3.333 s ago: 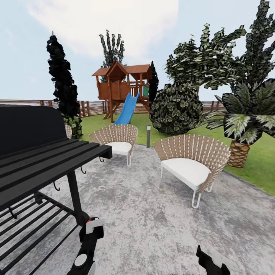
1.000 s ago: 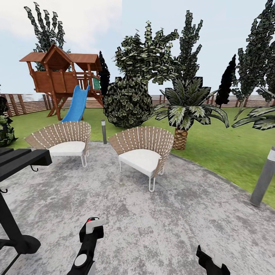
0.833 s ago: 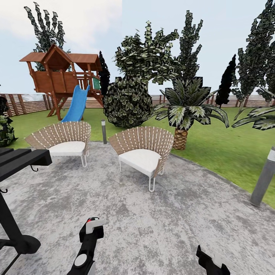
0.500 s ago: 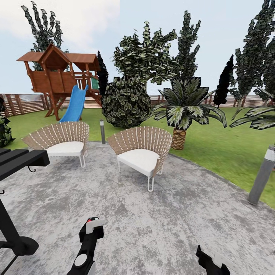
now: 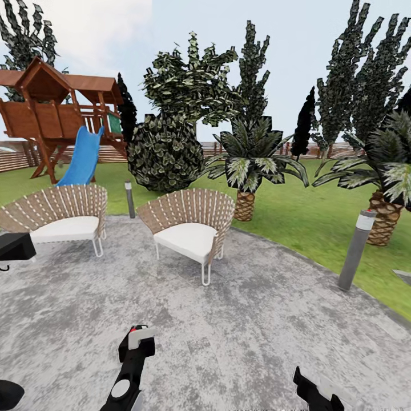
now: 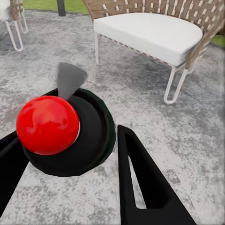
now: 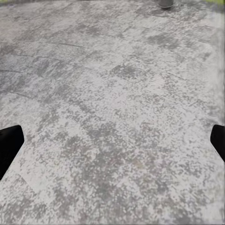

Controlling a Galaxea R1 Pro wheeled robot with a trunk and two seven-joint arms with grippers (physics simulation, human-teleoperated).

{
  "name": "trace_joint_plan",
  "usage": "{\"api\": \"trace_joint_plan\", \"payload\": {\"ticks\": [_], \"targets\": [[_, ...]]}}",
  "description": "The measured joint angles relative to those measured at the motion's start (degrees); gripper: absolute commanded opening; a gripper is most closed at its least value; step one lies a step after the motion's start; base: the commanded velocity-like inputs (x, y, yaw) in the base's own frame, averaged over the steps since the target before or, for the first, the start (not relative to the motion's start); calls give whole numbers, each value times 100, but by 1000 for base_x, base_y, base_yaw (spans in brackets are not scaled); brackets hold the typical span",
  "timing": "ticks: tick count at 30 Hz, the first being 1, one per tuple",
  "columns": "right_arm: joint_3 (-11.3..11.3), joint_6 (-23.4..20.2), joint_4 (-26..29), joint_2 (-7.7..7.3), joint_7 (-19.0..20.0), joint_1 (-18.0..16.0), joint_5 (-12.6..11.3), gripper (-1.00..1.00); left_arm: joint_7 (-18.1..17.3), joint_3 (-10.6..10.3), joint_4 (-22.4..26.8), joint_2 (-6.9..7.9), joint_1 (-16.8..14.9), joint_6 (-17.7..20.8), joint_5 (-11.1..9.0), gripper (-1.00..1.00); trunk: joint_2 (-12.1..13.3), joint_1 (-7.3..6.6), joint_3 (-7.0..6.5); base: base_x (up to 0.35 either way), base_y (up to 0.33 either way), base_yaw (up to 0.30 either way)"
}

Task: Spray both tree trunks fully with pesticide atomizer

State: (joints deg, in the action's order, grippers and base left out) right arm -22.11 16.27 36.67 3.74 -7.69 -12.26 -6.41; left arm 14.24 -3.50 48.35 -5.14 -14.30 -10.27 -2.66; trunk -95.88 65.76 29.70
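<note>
Grey mottled paving spreads across the near ground of the garden, with green lawn beyond it and a brown slatted fence along the far edge. On the paving stand two woven chairs with white cushions, one at about 10 o'clock and one near 12 o'clock. A short grey lamp post stands at the paving's edge at 2 o'clock, and a smaller one rises between the chairs, farther back. A wooden playhouse with a blue slide sits at 10 o'clock on the lawn. Behind the chairs is a round bush, a low palm-like plant at 1 o'clock and another at 3 o'clock, with narrow dark trees behind.

At 7 o'clock the left end effector is clenched on the pesticide atomizer; in the left wrist view its black rounded body, red ball top and grey nozzle sit between the two black fingers. At 5 o'clock the right end effector hangs over bare paving; in the right wrist view its fingertips stand wide apart, released, with nothing between them.
</note>
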Motion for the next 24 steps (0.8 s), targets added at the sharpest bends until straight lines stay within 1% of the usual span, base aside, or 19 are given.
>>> {"api": "trace_joint_plan", "payload": {"ticks": [11,16,24], "targets": [[-4,0,0,0,-1,0,0,100,0,1,0,0,0,0,0,-100,0,0,30,0,0,-258],[-4,0,-1,0,-1,-1,1,100,0,-4,1,0,0,5,11,-100,199,-109,-36,0,0,-126],[-5,1,-1,0,1,-1,1,100,1,-6,2,0,1,9,17,-100,520,-285,-172,0,0,-27]]}}
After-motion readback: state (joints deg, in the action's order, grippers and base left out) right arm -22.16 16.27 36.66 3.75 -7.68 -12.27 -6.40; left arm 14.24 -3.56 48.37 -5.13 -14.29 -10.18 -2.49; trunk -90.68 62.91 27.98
